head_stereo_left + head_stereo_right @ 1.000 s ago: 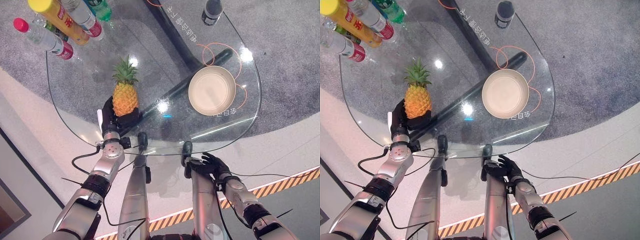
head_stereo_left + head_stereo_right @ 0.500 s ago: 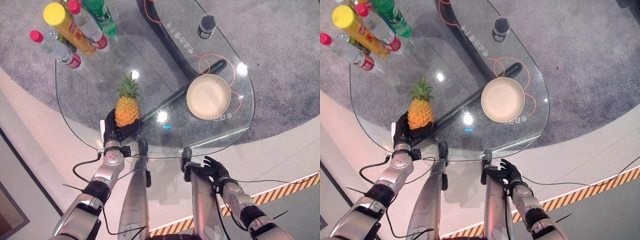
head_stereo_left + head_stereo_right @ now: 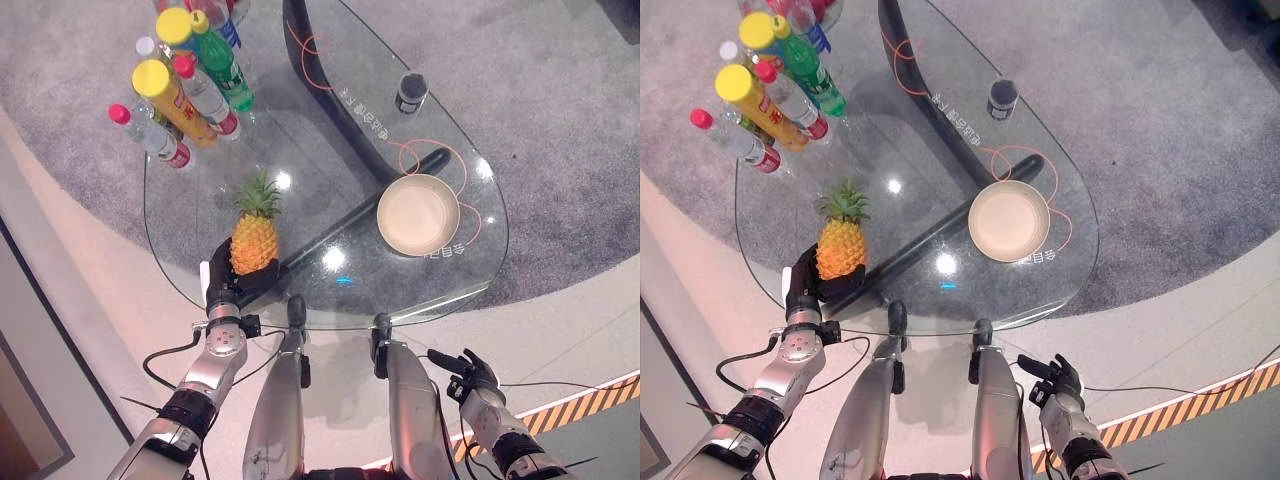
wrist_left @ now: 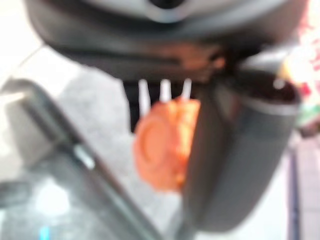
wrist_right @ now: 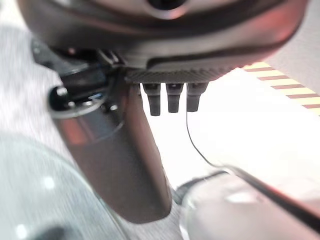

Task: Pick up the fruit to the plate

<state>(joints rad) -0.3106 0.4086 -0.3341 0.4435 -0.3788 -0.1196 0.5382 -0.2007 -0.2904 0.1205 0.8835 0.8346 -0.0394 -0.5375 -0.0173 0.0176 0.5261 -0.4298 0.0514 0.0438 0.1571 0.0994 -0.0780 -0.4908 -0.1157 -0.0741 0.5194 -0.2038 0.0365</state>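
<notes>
An orange pineapple (image 3: 253, 238) with a green crown is held up in the air above the left front part of the glass table (image 3: 300, 190). My left hand (image 3: 232, 288) is shut on its lower half, fingers and thumb curled round it; the left wrist view shows the fruit's orange base (image 4: 162, 145) between the thumb and fingers. A round cream plate (image 3: 418, 214) lies on the right part of the table, well apart from the pineapple. My right hand (image 3: 465, 373) hangs open below the table's front edge at the lower right, holding nothing.
Several bottles (image 3: 180, 95) with yellow, red and green caps stand in a cluster at the table's far left corner. A small dark cup (image 3: 408, 92) stands at the far side. Grey carpet lies beneath the glass, and a striped floor line (image 3: 600, 395) runs at the lower right.
The camera has pulled back, so the table looks smaller. My right hand has moved further right, away from the table edge. The left hand still holds the pineapple.
</notes>
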